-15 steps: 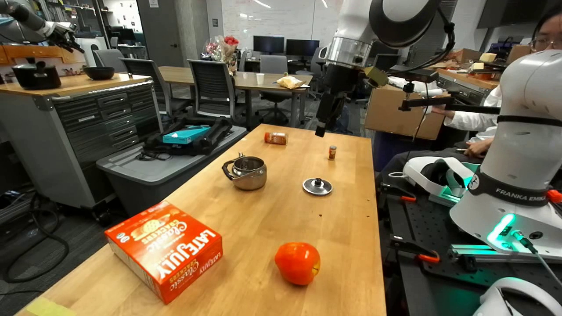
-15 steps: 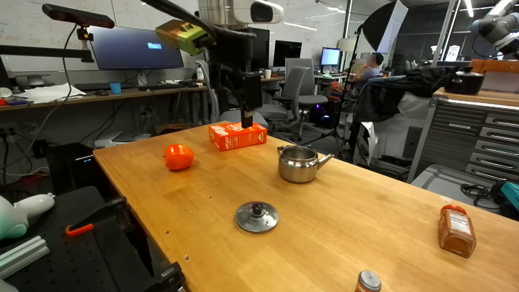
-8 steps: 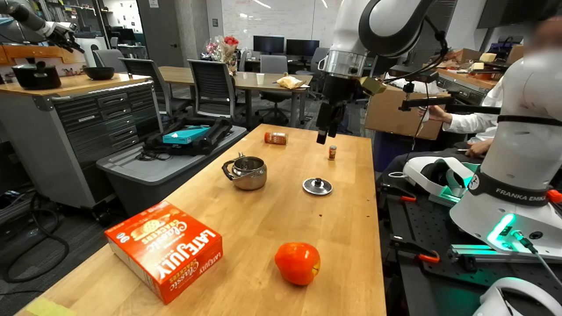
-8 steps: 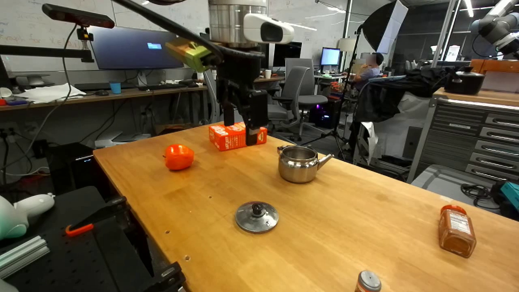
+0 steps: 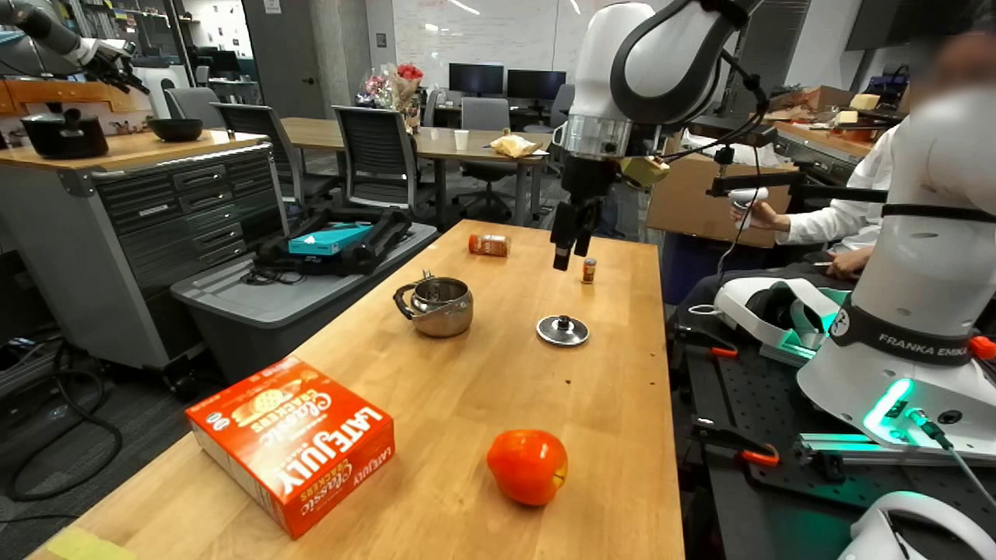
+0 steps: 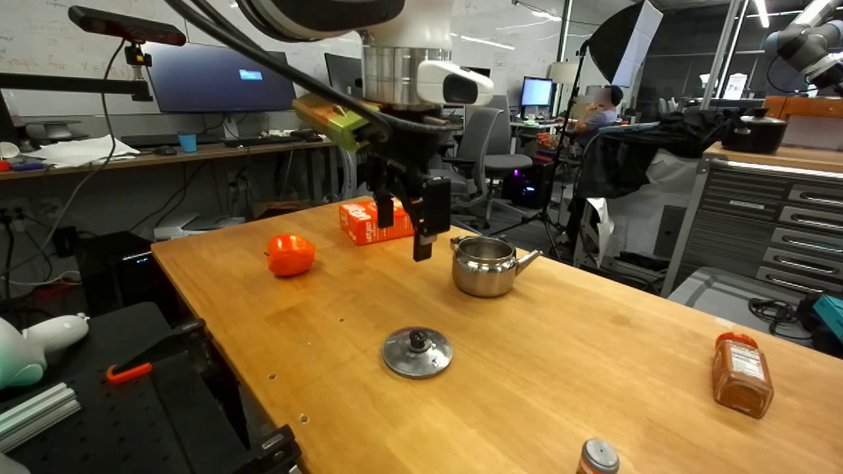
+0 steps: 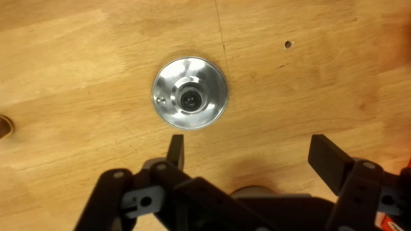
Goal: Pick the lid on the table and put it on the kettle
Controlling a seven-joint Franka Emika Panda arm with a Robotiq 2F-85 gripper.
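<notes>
The lid (image 5: 562,333) is a flat silver disc with a dark knob. It lies knob up on the table in both exterior views (image 6: 417,359) and in the wrist view (image 7: 192,120). The kettle (image 5: 445,317) stands upright and uncovered on the table; it also shows in an exterior view (image 6: 484,273). In the wrist view only a curved rim of the kettle (image 7: 253,191) shows behind the gripper body. My gripper (image 7: 247,138) is open and empty, pointing down above the table (image 5: 572,257). In the wrist view the lid lies just beyond the left fingertip. The gripper also shows in an exterior view (image 6: 404,240).
A red cracker box (image 5: 296,443) and an orange-red fruit (image 5: 527,467) lie at one end of the table. A spice jar (image 6: 742,378) lies on its side, and a small bottle (image 5: 589,271) stands towards the other end. Clamps grip the robot-side edge.
My gripper has come down closer to the table, shifting slightly. Both fingers now show apart in the exterior views. The lid and kettle have not moved.
</notes>
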